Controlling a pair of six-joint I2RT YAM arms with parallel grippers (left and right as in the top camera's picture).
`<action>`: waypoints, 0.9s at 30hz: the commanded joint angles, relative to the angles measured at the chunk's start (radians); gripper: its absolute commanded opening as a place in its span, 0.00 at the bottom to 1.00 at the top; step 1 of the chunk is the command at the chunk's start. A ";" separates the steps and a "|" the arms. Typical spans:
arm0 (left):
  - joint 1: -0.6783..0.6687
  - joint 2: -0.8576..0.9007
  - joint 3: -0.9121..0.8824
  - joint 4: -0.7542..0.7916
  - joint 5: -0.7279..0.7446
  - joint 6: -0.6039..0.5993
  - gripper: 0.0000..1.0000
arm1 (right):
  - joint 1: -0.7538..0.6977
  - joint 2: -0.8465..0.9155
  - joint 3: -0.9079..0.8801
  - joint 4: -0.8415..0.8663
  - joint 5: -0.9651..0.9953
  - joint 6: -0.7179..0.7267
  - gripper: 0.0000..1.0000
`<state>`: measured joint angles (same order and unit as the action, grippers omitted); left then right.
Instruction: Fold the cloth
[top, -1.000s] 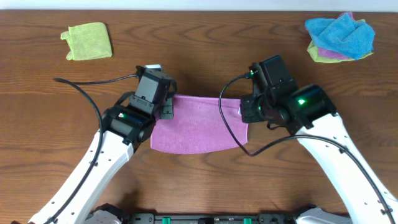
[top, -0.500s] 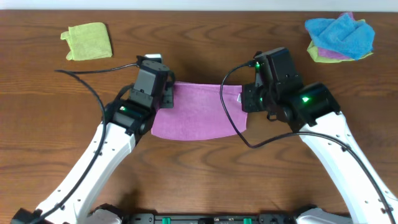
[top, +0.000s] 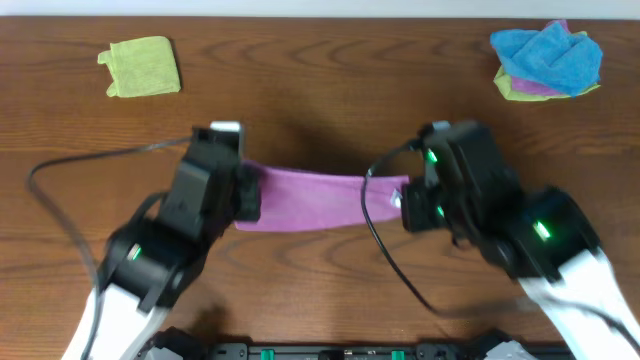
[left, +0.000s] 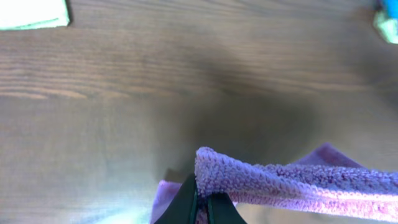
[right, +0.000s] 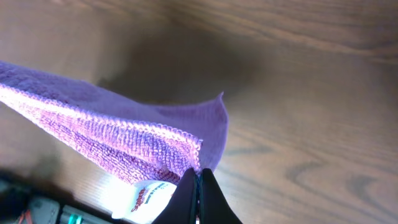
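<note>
Two pinches on one cloth (top: 320, 190), raised over the table (top: 320, 90) and strung between the arms as a sagging mauve band. Far left, well apart: a green cloth (top: 142, 66), no part of this job.

Next along, the left gripper (left: 200, 202), clamped tight on a bunched edge at the cloth's left corner, with barely a gap between the tips.

Across the middle: hanging slack, with no stiffness anywhere. Cannot tell whether the bottom hem brushes the wood. Looks light, soft and fluffy, so likely to flop, crease and drag wherever unsupported. Grippy rather than slippery, judging by the nap. Nothing fragile about it.

On to the right gripper (right: 199, 186), closed just as narrowly on the opposite corner, with a white tag (right: 146, 199) just beside the pinch. Best held exactly like this, by the corners along the hemmed edge, level at both ends, ready to lay one half squarely over the other.

Far right: a blue heap (top: 548, 55) of other cloths, well clear.
</note>
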<state>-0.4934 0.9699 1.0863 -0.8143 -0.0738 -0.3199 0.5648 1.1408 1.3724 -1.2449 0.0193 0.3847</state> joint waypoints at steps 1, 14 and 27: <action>-0.035 -0.087 0.011 -0.055 -0.129 -0.070 0.06 | 0.034 -0.085 -0.001 -0.082 0.156 0.087 0.01; -0.061 0.194 -0.064 0.256 -0.294 -0.008 0.06 | -0.041 0.148 -0.015 0.167 0.169 -0.066 0.01; 0.274 0.830 0.039 0.793 -0.008 0.081 0.06 | -0.350 0.692 0.105 0.505 -0.102 -0.156 0.01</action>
<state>-0.2996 1.7767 1.0740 -0.0448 -0.0528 -0.2596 0.2611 1.8175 1.4300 -0.7368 -0.1623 0.2584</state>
